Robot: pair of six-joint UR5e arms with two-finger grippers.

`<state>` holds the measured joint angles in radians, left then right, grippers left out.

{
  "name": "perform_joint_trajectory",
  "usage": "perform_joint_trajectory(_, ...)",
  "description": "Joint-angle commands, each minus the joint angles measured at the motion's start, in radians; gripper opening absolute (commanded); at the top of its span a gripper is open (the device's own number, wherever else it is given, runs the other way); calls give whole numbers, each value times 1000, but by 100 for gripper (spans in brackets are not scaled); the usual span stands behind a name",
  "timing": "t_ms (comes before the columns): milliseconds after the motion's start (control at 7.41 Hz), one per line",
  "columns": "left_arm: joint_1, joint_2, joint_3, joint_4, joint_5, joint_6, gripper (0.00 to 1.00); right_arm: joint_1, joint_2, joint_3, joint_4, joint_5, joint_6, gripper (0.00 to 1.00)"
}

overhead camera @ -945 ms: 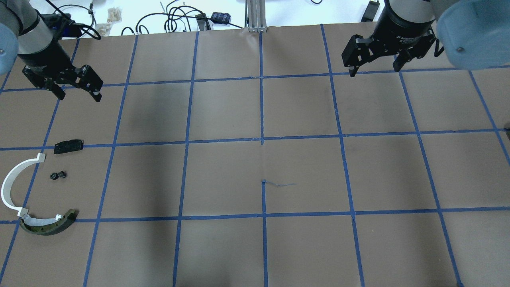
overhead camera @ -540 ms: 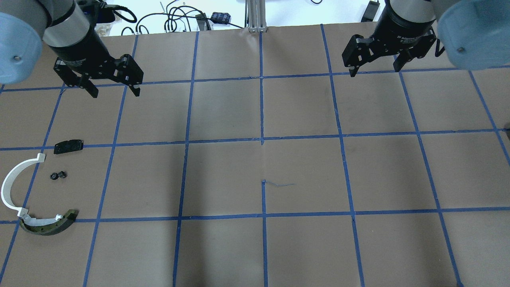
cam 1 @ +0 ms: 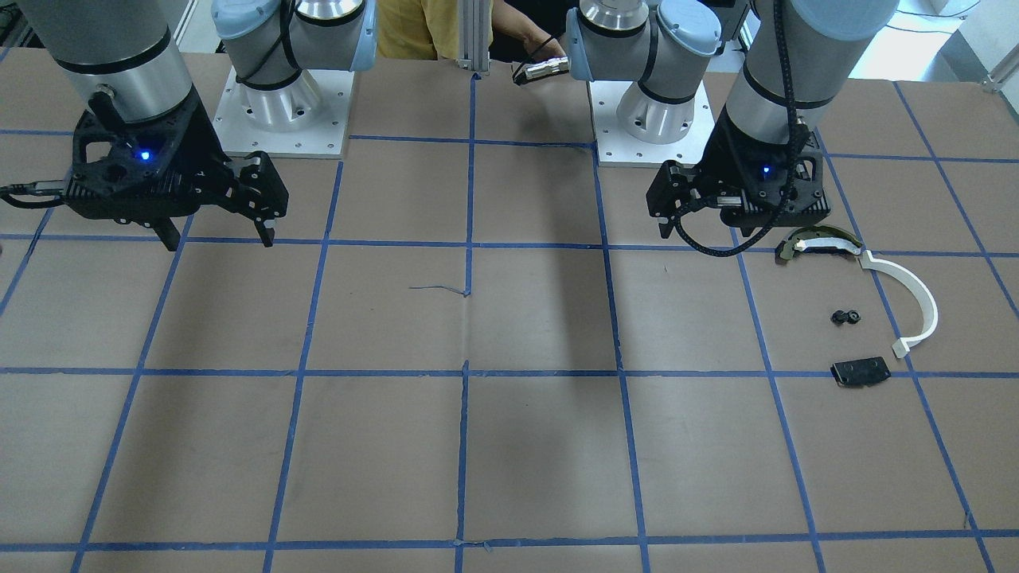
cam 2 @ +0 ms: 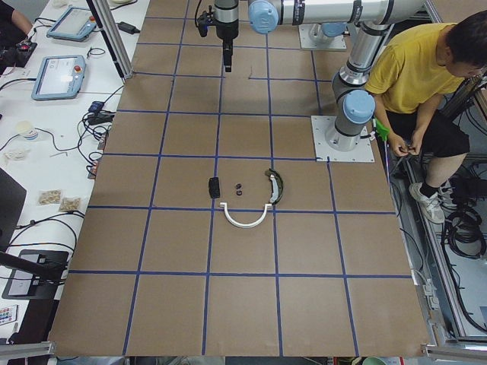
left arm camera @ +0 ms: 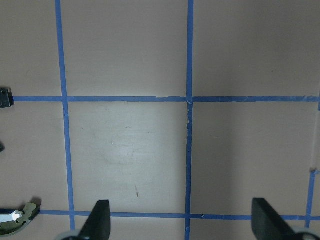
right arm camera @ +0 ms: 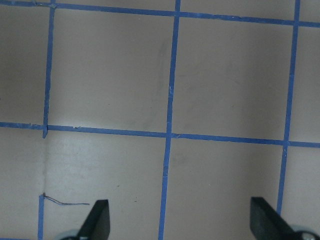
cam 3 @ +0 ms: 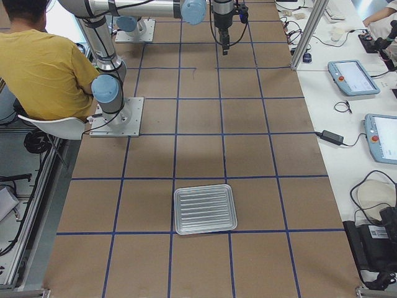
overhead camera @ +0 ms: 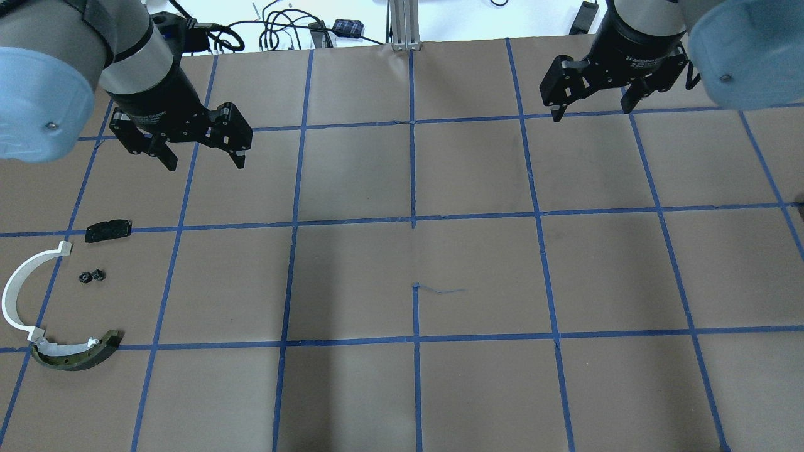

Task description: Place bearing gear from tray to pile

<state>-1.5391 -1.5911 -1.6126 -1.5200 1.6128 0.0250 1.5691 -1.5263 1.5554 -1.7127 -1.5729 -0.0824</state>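
Note:
The bearing gear (overhead camera: 92, 275), tiny, black and double-knobbed, lies on the brown table at the left, but at the right in the front-facing view (cam 1: 845, 317). It sits among the pile: a white arc strip (overhead camera: 12, 295), a dark olive-edged curved piece (overhead camera: 75, 358) and a flat black plate (overhead camera: 108, 230). My left gripper (overhead camera: 205, 162) is open and empty, above the table, up and to the right of the pile. My right gripper (overhead camera: 590, 112) is open and empty at the far right. A ribbed metal tray (cam 3: 205, 208) shows empty in the exterior right view.
Blue tape lines (overhead camera: 413, 220) grid the brown table. Cables and small devices (overhead camera: 282, 31) lie on the white bench past the far edge. A person in yellow (cam 2: 426, 84) sits behind the robot bases. The left wrist view catches the olive piece's end (left arm camera: 20, 217) at its lower left.
My left arm has swung rightward and a little nearer, away from the table's left edge, with its gripper still open and empty. The right arm and the parts have not moved.

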Motion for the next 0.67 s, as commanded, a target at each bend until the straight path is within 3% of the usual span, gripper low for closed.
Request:
perform_joint_trajectory(0, 7, 5, 0, -9, 7, 52, 100, 3, -2, 0, 2, -7, -3, 100)
perform_joint_trajectory(540, 19, 25, -1, -54, -5, 53, 100, 8, -6, 23, 15, 11, -7, 100)
